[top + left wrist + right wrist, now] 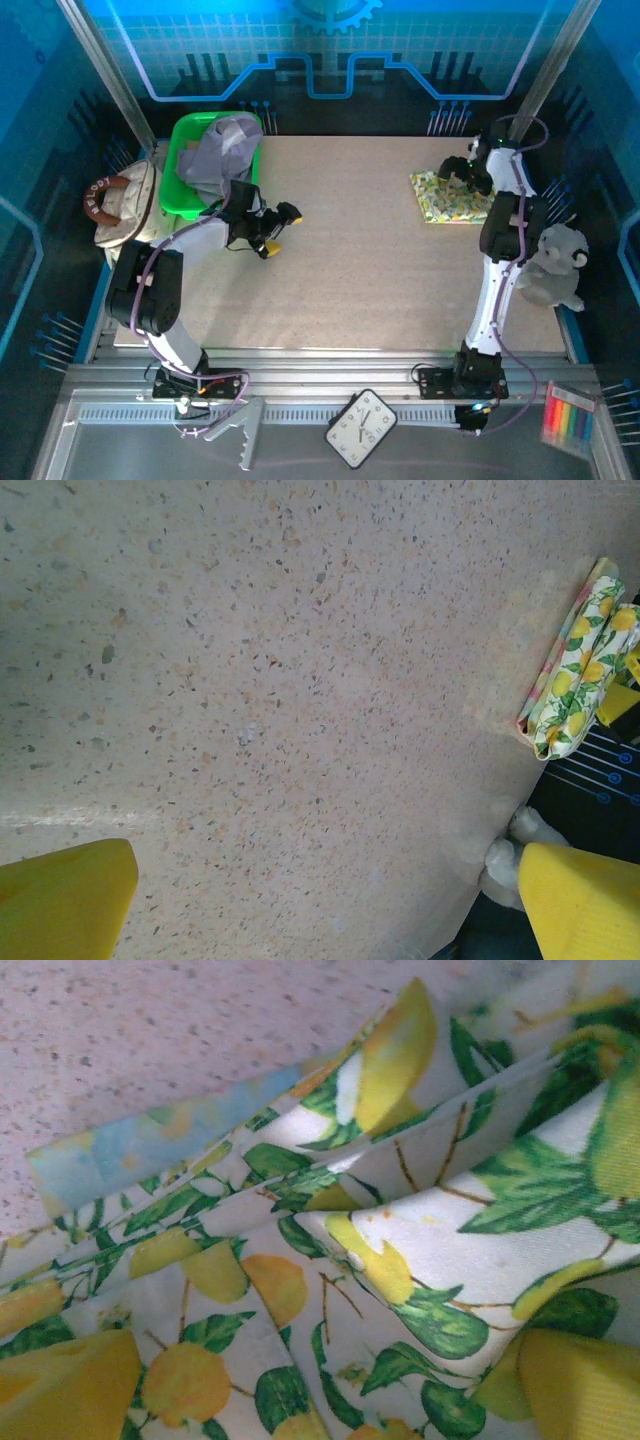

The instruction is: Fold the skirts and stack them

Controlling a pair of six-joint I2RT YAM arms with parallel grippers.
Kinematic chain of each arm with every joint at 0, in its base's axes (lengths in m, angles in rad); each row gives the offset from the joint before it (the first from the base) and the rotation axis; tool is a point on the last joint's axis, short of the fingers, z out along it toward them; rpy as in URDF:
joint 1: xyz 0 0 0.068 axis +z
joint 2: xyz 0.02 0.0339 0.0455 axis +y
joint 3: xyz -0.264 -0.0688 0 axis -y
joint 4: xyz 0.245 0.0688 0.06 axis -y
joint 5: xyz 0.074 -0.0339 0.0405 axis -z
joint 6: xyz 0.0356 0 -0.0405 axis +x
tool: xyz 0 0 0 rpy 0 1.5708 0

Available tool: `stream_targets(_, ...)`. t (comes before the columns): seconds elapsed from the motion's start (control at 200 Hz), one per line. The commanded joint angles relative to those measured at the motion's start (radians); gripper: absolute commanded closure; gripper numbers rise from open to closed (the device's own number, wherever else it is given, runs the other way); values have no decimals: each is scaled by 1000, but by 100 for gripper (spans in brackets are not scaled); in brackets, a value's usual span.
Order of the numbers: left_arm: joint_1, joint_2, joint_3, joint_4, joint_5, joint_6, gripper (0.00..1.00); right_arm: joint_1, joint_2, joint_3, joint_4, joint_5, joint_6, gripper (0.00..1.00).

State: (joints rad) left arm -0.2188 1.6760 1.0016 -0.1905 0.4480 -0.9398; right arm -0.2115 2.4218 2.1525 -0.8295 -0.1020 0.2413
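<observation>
Left pincer [280,230] spreads wide over bare speckled tabletop [380,270] near a green tub [183,200] of rumpled lavender skirt [228,148], while the right pincer [462,172], wide too, hovers at the folded lemon-print skirt [452,198], its layered woven edges sharp from the wrist.

Folded lemon-print skirt [450,197] right; crumpled lavender skirt [225,150] far-left

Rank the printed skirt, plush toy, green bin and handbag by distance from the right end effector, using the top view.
1. Printed skirt, right beneath the right end effector, far right.
2. Plush toy, right table edge, nearer the bases.
3. Green bin, far-left corner.
4. Handbag, left table edge.
</observation>
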Motion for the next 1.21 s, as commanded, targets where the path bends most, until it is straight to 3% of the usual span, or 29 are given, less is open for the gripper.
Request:
stream_targets(0.0, 9, -27, -14, -23, -14, 13, 1, 18, 18, 52, -18, -68, -33, 2)
stream_targets(0.155, 9, -25, -18, -21, -12, 12, 1, 18, -37, 27, -5, 30, 17, 2)
stream_targets(0.39, 10, -27, -16, -20, -12, 14, 1, 34, -240, -180, 55, 73, 32, 4)
stream_targets(0.46, 10, -22, -13, -18, -9, 13, 1, 42, -258, -218, 48, 86, 23, 14)
stream_targets(0.555, 10, -18, -8, -18, -2, 14, 1, 48, -253, -246, 26, 140, 50, 52)
stream_targets(0.615, 13, -20, 0, -30, -3, 23, 1, 49, -255, -270, 28, 142, 76, 67)
stream_targets(0.72, 31, -43, 41, -88, -4, 51, 1, 52, -308, -352, 83, 95, 130, 83)
stream_targets(0.805, 49, -78, 110, -194, -45, 120, 1, 57, -398, -447, 164, 32, 187, 85)
stream_targets(0.895, 77, -109, 215, -337, -125, 202, 1, 72, -526, -567, 268, -11, 248, 77)
stream_targets(0.98, 111, -122, 319, -454, -230, 278, 1, 98, -644, -659, 338, 1, 280, 61)
stream_targets(1.055, 139, -116, 405, -535, -340, 332, 1, 110, -736, -719, 376, 4, 293, 30)
stream_targets(1.09, 154, -103, 449, -571, -379, 352, 1, 113, -775, -744, 392, 7, 299, 2)
stream_targets(1.2, 190, -30, 563, -635, -475, 400, 1, 120, -901, -841, 445, 67, 322, 0)
